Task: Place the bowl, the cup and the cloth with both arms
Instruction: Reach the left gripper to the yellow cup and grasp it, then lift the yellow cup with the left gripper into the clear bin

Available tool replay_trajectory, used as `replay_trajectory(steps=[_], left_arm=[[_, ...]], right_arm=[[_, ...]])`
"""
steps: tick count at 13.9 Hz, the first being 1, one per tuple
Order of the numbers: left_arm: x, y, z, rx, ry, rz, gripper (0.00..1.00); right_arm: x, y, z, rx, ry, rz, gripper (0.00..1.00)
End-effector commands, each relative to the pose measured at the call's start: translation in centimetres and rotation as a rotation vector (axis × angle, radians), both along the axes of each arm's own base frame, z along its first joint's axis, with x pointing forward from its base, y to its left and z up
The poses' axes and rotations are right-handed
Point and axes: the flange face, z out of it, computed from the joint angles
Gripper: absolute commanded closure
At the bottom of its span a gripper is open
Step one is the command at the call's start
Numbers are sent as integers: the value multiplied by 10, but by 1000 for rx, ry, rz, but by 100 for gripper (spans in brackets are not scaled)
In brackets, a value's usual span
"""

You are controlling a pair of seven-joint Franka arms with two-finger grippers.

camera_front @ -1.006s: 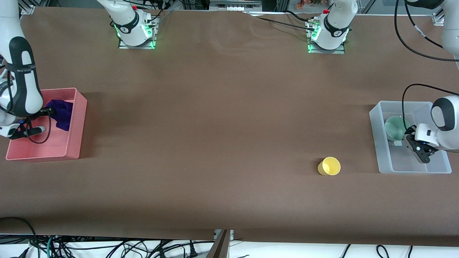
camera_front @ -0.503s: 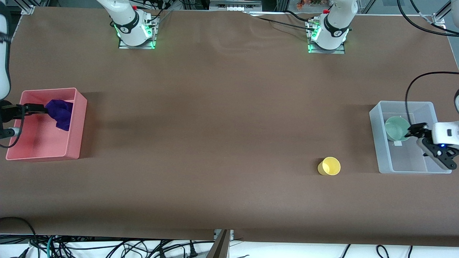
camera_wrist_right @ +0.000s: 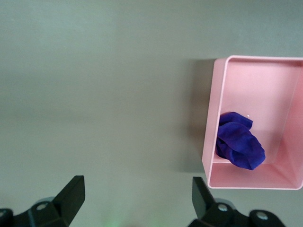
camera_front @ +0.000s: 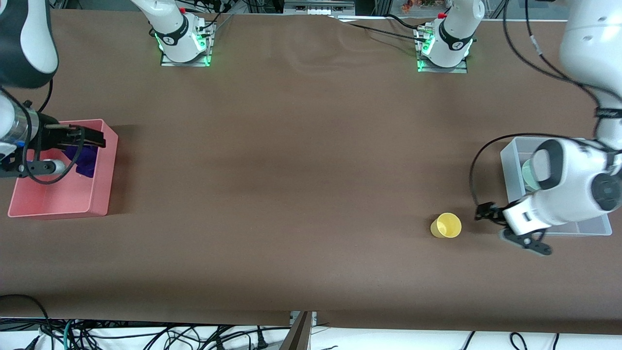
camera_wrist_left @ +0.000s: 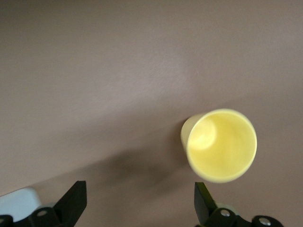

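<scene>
Front view: bowl (camera_front: 528,176) mostly arm-hidden

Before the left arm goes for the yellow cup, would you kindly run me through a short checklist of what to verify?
1. Left pincer open and holding nothing: ok.
2. Cup upright on the bare table, nothing touching it: ok.
3. Left pincer lined up with the cup: not ok; it hangs beside the cup, toward the clear bin, and the left wrist view shows the cup off to one finger's side.
4. Bowl in the clear bin: ok, though the arm hides most of it.
5. Cloth in the pink bin: ok.
6. Right pincer open, empty, high above the table beside the pink bin: ok.
</scene>
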Motion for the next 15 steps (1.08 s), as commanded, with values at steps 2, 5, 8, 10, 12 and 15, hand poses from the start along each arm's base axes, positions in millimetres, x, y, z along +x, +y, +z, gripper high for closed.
replay_trajectory(steps=[2, 5, 8, 10, 12, 15], left_arm=[[6, -20, -23, -58, -18, 81, 0], [3, -22, -54, -69, -23, 92, 53], [1, -22, -57, -71, -10, 111, 100], [1, -22, -57, -72, -4, 118, 100], [0, -24, -56, -73, 0, 127, 100], [-1, -23, -42, -68, 36, 120, 100]], right_arm=[[-20, 28, 40, -31, -54, 53, 0], [-27, 7, 71, -41, -90, 15, 0], [-26, -7, 73, -72, -94, 5, 0], [-25, -29, 69, -60, -83, -17, 0], [-26, -28, 73, -61, -83, -15, 0], [-28, -30, 76, -60, -81, -19, 0]])
